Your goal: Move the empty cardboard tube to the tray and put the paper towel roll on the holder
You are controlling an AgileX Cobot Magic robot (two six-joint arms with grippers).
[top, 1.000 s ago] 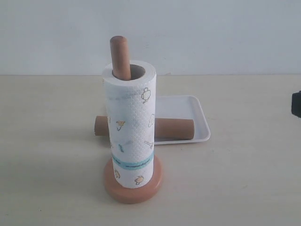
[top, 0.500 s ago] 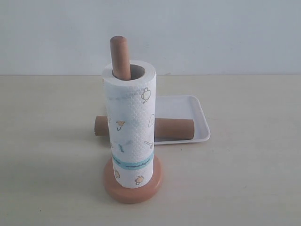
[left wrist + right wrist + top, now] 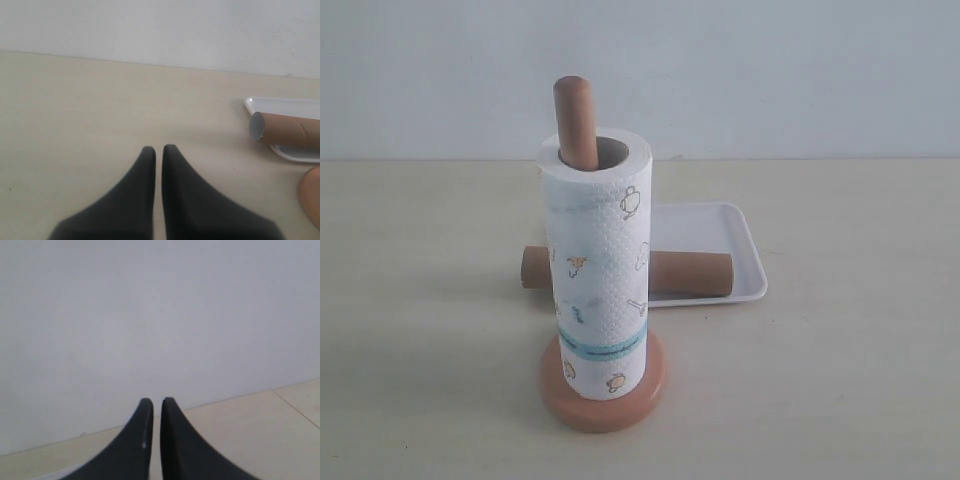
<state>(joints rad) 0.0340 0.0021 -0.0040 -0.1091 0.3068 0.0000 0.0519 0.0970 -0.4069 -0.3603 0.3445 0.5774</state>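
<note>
Fingers (image 3: pixel 144 176) together; roll (image 3: pixel 597 262) on holder (image 3: pixel 604 402).

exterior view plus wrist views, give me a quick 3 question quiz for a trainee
1. True or false: the roll stands on the holder, with the post through its core.
2. The tube lies: a) on the tray; b) on the holder's base; c) inside the roll.
3. Fill in: the left gripper and right gripper are both ____.

Key: 1 true; 2 a; 3 shut.
</note>
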